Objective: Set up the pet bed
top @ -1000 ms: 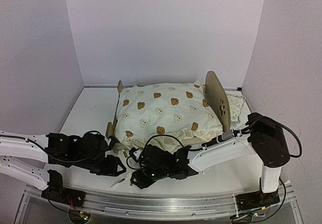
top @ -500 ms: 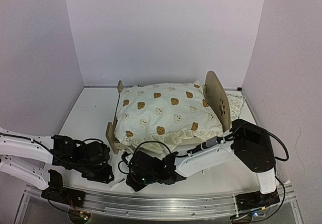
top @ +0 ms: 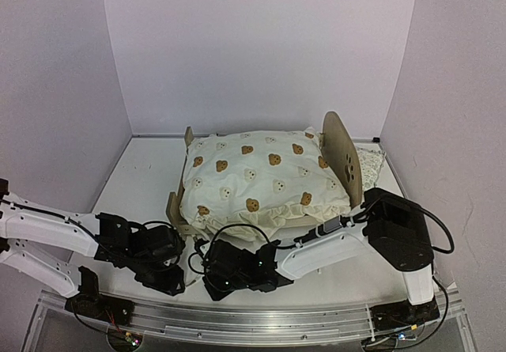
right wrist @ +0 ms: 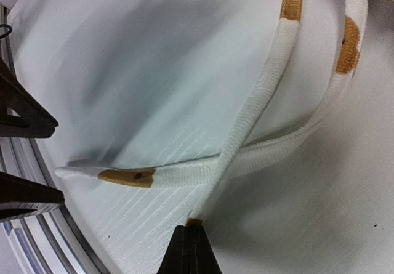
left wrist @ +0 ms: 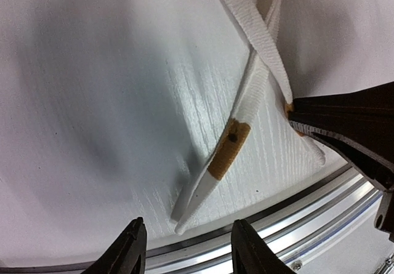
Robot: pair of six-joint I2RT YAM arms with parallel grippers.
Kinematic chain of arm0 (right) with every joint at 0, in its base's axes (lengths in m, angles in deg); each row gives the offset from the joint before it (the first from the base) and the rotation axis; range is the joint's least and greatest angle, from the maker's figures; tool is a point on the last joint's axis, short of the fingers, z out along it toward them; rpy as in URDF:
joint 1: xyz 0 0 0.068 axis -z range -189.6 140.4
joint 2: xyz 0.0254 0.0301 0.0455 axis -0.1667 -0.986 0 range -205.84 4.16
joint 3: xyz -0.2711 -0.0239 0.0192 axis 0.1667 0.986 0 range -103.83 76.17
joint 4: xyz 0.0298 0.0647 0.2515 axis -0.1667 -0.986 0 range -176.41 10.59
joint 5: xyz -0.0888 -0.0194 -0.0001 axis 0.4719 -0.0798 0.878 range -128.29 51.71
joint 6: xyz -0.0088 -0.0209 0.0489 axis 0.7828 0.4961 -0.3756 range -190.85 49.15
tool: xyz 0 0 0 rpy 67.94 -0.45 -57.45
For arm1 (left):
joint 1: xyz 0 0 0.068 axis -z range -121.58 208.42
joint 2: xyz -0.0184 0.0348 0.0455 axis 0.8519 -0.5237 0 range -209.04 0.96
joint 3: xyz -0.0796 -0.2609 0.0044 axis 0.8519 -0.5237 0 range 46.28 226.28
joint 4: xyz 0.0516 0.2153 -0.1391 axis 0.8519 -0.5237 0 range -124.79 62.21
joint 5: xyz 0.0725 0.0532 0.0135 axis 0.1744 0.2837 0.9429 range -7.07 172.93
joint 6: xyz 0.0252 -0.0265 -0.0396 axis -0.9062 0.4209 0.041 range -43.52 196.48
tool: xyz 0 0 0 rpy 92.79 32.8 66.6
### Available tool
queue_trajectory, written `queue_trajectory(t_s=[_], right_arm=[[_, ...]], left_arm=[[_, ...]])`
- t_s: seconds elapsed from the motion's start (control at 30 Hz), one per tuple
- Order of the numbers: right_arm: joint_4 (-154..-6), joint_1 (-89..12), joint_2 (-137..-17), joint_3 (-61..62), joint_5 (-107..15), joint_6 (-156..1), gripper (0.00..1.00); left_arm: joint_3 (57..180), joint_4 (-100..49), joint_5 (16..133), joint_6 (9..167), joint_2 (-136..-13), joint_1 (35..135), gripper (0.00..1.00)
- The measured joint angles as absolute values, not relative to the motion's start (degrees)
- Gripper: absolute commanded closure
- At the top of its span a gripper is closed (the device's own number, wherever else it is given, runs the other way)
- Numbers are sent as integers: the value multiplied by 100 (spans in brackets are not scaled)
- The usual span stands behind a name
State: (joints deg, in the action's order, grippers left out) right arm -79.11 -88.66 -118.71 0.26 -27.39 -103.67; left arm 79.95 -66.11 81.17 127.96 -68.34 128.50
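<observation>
The pet bed (top: 341, 156) stands mid-table, its tall headboard on the right, with a cream bear-print quilt (top: 261, 174) heaped over it and hiding the mattress. Two white quilt straps trail to the table's near edge. My right gripper (right wrist: 189, 228) is shut on the brown-tipped end of one quilt strap (right wrist: 258, 95). The other strap (left wrist: 237, 129) lies flat, its free end just ahead of my left gripper (left wrist: 188, 225), which is open and holds nothing. In the top view both grippers sit close together, left (top: 172, 281) and right (top: 209, 282).
A green-patterned pillow (top: 370, 166) lies behind the headboard at the right. An aluminium rail (top: 261, 320) runs along the table's near edge, right under both grippers. The right gripper's black fingers (left wrist: 351, 126) reach into the left wrist view.
The right gripper has gone from open to shut on the strap end. The left gripper has drawn back toward the rail.
</observation>
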Motion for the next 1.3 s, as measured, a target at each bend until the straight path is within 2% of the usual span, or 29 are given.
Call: queue_trajectory(t_s=[0.17, 0.23, 0.4, 0.63, 0.9, 1.0, 1.2, 1.3], right_arm=[[-7869, -8873, -11771, 188, -2650, -10344, 100], [-7869, -8873, -11735, 240, -2627, -10323, 100], [-7856, -8872, -11706, 287, -2619, -10271, 100], [-7861, -8873, -11614, 408, -2568, -10234, 100], [-7926, -8871, -11451, 617, -2352, -10217, 99], [-7928, -8871, -11451, 617, -2353, -10204, 85], [-7998, -8857, -11408, 604, -2398, -10056, 66], [-8135, -8781, -11312, 604, -2460, -9970, 62]], left_arm=[[7997, -6455, 8114, 12689, -7231, 12850, 65], [7997, -6399, 8115, 12649, -7392, 12850, 72], [8088, -6288, 8160, 12546, -7672, 12849, 99], [8199, -6203, 8379, 12543, -7801, 12862, 100], [8335, -6839, 9439, 13083, -7165, 12840, 100], [8340, -6824, 9595, 13159, -7085, 12833, 100], [8340, -6700, 9669, 13199, -7179, 12833, 100], [8338, -6596, 9667, 13199, -7231, 12833, 100]])
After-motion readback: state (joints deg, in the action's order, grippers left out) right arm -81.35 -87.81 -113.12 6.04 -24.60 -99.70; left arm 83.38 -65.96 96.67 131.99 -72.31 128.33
